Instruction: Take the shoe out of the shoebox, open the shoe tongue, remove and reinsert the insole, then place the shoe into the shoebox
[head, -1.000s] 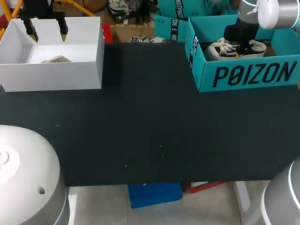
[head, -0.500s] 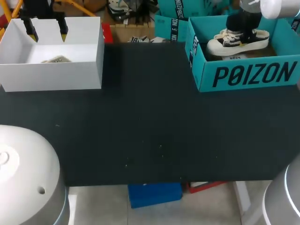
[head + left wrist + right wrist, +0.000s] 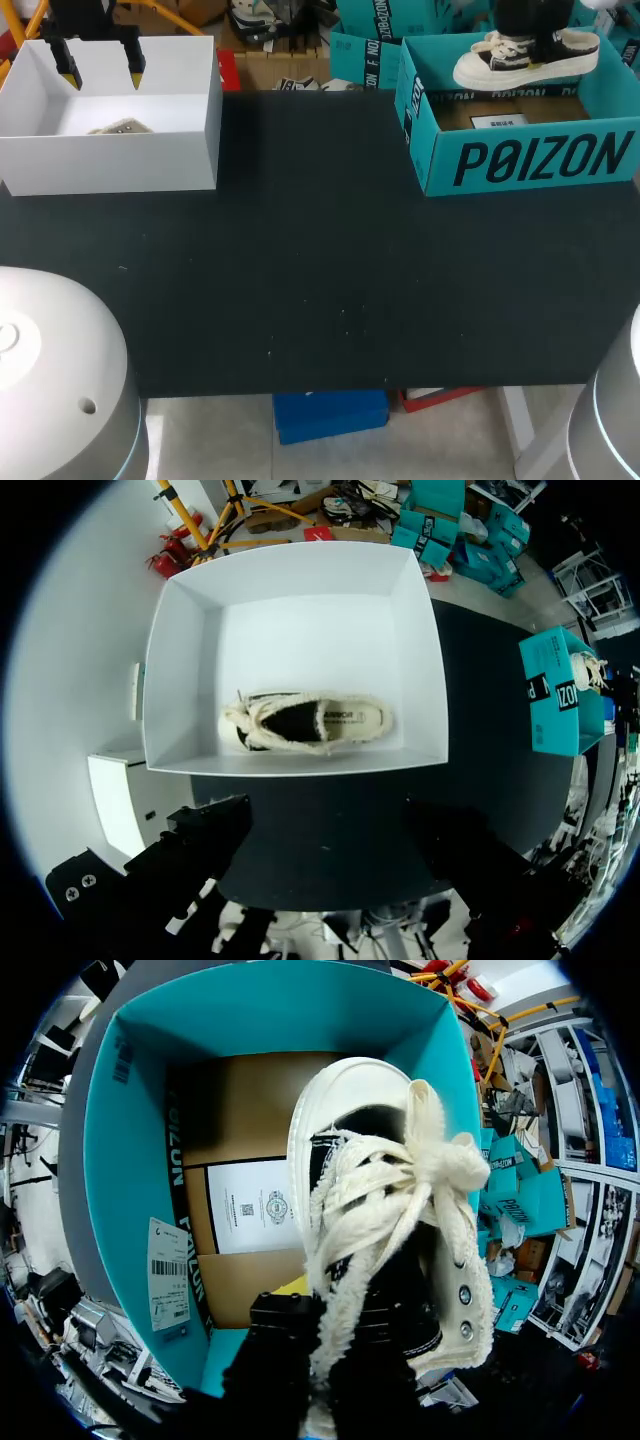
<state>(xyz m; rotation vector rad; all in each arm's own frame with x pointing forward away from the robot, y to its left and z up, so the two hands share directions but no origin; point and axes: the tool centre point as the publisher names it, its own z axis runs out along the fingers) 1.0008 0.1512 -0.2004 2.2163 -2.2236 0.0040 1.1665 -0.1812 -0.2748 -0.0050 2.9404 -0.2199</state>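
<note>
**Teal wall and a soft grip: two ways to lose the shoe**

Black tabletop (image 3: 320, 260) carries the shoebox (image 3: 530, 160) at its far right and a white box (image 3: 110, 150) at its far left. The shoe (image 3: 525, 58) hangs over the shoebox's open top, toe toward the table's middle, sole seemingly near rim height. Carried sideways at this height, the sole could catch the teal wall and drag or tip the shoebox. The right end effector (image 3: 330, 1335) is clamped on the shoe at its ankle opening, with the toe reaching out ahead of the fingers. That hold looks soft and off-centre, so the shoe may droop or slip. Loose laces (image 3: 430, 1170) could snag. The left end effector (image 3: 100, 62) hangs over the white box, fingers spread, holding nothing; a second shoe (image 3: 310, 722) lies beneath it.
</note>
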